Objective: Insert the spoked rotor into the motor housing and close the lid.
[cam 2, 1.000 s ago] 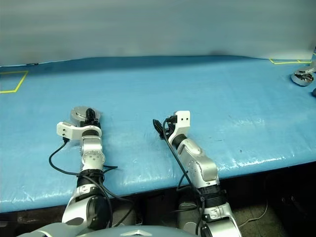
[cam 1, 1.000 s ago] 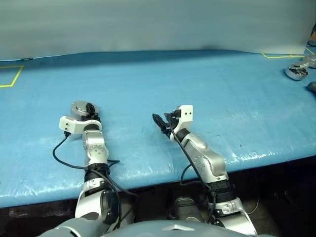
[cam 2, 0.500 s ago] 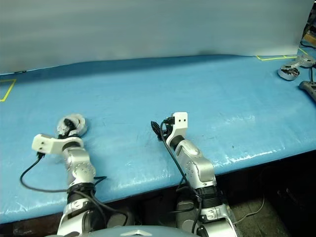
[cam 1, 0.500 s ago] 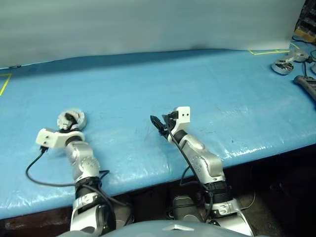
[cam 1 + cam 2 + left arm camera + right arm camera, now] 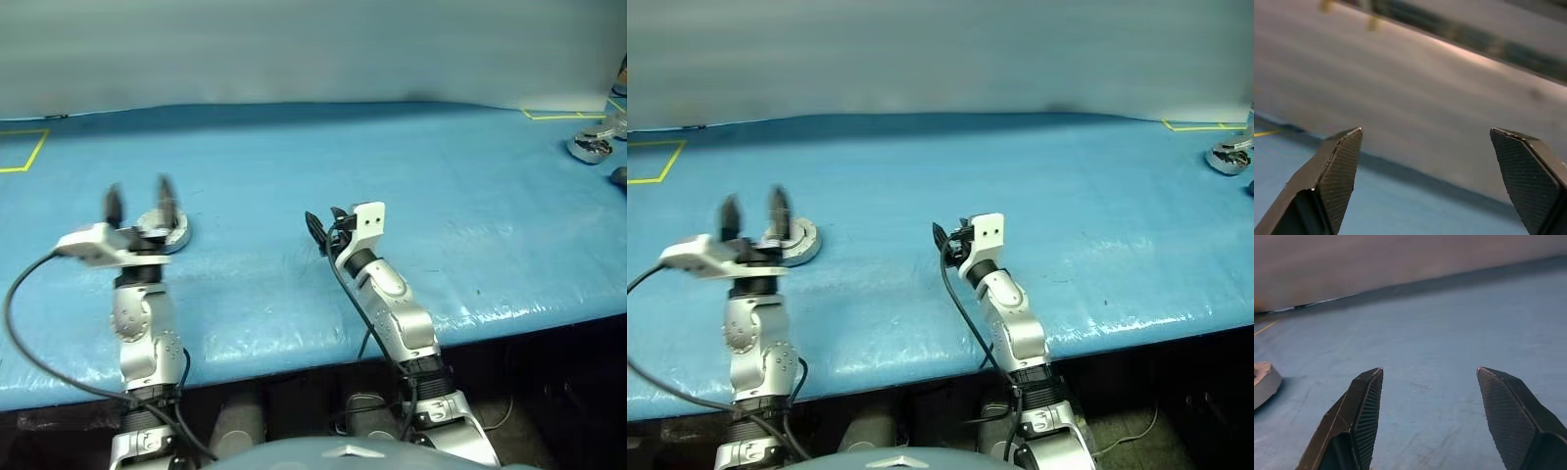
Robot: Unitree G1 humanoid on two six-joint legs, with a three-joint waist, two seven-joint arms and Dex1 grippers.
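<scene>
Our left hand (image 5: 138,199) hangs released above the closed motor housing (image 5: 171,230) on the desk (image 5: 421,166); right hand (image 5: 1425,382) released too. We should retreat without nudging it.

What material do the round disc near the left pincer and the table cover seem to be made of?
The round disc looks like metal with a dull silver-grey finish and pale glints on its rim. The table cover looks like blue plastic sheeting: slightly glossy, wrinkled, shining at the front edge.

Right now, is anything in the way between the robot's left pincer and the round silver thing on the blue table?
No, nothing visible. The left pincer is open and raised just beside the round silver thing, with bare blue table around it.
</scene>
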